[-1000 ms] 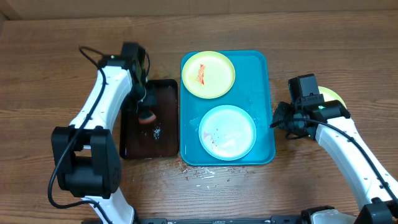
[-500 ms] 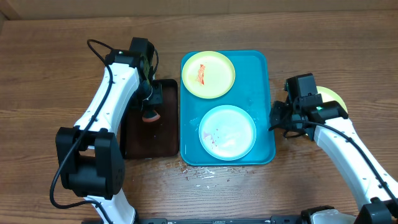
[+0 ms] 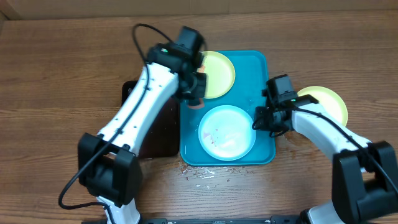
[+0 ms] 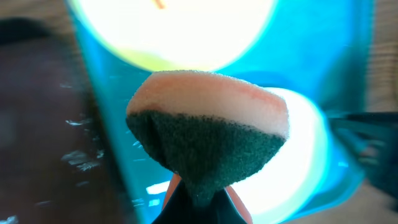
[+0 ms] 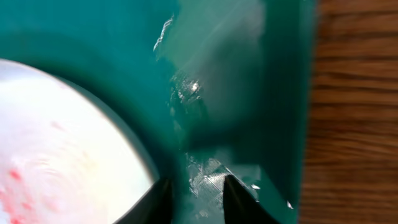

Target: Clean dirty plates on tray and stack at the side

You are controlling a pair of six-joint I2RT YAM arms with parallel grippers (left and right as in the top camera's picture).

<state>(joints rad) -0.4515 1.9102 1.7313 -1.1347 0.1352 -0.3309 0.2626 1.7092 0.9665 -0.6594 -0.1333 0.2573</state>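
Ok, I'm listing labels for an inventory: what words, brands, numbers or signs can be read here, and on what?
There are none. The tray, the blue-white plate, the yellow-green plate on the tray, the yellow-green plate beside the tray and the sponge show no print; both wrist views are blurred.

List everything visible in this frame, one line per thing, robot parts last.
tray: one, turquoise, table centre
yellow-green plates: two, one at the tray's far end, the other on the table right of the tray
blue-white plate: one, red-smeared, tray's near end
black tray: one, left of the turquoise tray
sponge: one, pink over dark green, above the tray
crumbs: several, white, near the tray's front edge
table: one, brown wood
left pincer: shut on sponge
right pincer: open, over the tray beside the blue-white plate
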